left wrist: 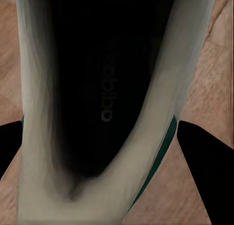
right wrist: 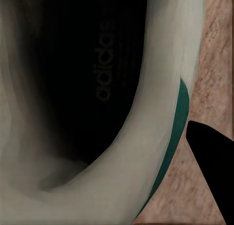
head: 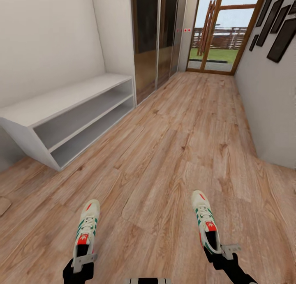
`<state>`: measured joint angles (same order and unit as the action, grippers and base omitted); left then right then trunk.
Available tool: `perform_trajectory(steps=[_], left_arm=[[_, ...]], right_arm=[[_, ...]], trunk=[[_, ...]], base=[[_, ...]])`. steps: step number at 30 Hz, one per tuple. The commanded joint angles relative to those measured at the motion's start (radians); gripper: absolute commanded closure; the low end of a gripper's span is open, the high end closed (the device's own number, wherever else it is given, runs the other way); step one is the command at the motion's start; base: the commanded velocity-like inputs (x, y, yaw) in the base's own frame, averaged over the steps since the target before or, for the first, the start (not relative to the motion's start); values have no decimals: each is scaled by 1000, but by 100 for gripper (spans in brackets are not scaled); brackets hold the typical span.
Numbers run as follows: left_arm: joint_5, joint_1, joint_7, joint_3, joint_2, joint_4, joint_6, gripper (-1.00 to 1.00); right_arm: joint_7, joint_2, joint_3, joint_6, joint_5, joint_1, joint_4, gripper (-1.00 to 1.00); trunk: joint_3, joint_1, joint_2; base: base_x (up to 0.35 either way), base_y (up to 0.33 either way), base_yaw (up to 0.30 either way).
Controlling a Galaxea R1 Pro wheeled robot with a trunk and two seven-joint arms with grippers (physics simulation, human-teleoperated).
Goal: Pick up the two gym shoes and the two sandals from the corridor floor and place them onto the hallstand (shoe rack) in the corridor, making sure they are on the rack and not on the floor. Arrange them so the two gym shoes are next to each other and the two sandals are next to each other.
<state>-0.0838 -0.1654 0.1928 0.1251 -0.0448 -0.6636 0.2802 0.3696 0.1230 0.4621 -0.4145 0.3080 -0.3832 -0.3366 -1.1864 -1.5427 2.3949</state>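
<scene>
A corridor seen from the robot's head, looking forward and down. Each arm holds one gym shoe by the heel, toes pointing away. The left hand (head: 83,262) is clamped on the left gym shoe (head: 86,227), near the bottom left of the head view. The right hand (head: 220,251) is clamped on the right gym shoe (head: 205,220), near the bottom right. The two shoes are well apart, with bare corridor floor (head: 172,152) between them. Whether they rest on the floor or hang just above it cannot be told.

In the left wrist view, the dark opening of the left gym shoe (left wrist: 102,88) is close up, with black fingers (left wrist: 204,166) on either side of its cream wall. In the right wrist view, the inside of the right gym shoe (right wrist: 97,83) shows faint lettering, and one black finger (right wrist: 212,161) sits against its teal-edged side.

The hallstand (head: 70,111) stands to the left against the white wall, farther off than the shoes. Its top and two open shelves are in sight. Past it on the left is a glass-fronted wardrobe (head: 158,37). At the far end is a glazed door (head: 224,29) with grass outside. Dark picture frames (head: 279,25) hang on the right wall. A tan shape (head: 3,205) lies at the left edge on the floor, too cut off to identify.
</scene>
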Motion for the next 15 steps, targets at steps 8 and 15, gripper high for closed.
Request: perform_trajectory(steps=[8,15], left_arm=[[-12,0,2,1,-3,6,39,100],[-7,0,5,7,-1,5,37,100]], right_arm=[[6,9,9,-4,6,0,5,100],[6,13,9,-3,6,1,5,100]], trunk=[[11,0,0],[18,0,0]], base=[[0,0,-91],[177,0,-15]])
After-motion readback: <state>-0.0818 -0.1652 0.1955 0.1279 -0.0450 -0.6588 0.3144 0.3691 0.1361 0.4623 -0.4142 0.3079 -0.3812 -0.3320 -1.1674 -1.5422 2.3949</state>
